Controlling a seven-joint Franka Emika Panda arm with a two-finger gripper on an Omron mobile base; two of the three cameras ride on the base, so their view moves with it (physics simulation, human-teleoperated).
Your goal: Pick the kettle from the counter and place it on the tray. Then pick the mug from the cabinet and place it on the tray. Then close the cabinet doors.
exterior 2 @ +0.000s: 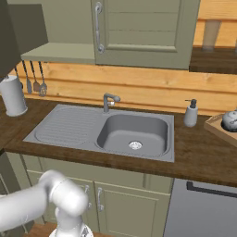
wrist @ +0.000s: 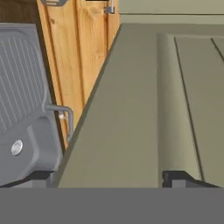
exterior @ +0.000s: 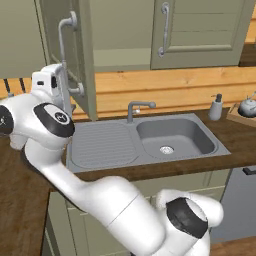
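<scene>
**Mia:** Two doors are hanging on the cabinet (exterior: pixel 120 60). Which one is the robot working on?

**Ben:** It is working on the left door (exterior: pixel 82 55). That one is standing wide open and poking out over the counter (exterior: pixel 235 145), so we are seeing it edge-on. The right door (exterior: pixel 200 30) is already sitting shut.

**Mia:** What is the gripper (wrist: pixel 109 178) doing?

**Ben:** Its two fingers are spreading wide apart and pinching nothing. In the hand view they are pointing at the flat face of the left door, very close to it. I cannot tell if they are touching it.

**Mia:** Where is the kettle (exterior: pixel 247 106) sitting?

**Ben:** It is sitting on the tray (exterior: pixel 239 118), far off to the right, past the sink (exterior: pixel 175 135). So I am guessing that part is done and the doors are the job now.

**Mia:** How should it be shutting the door nicely?

**Ben:** I am thinking it should be pushing flat on the door's face, out near the free edge where the long handle (exterior: pixel 65 50) is, not close to the hinge. It should be going slowly and swinging round in a curve with the door. It should be keeping its fingers away from the handle so they are not getting caught. And it should be pushing until the left door is lying level with the right one.
</scene>
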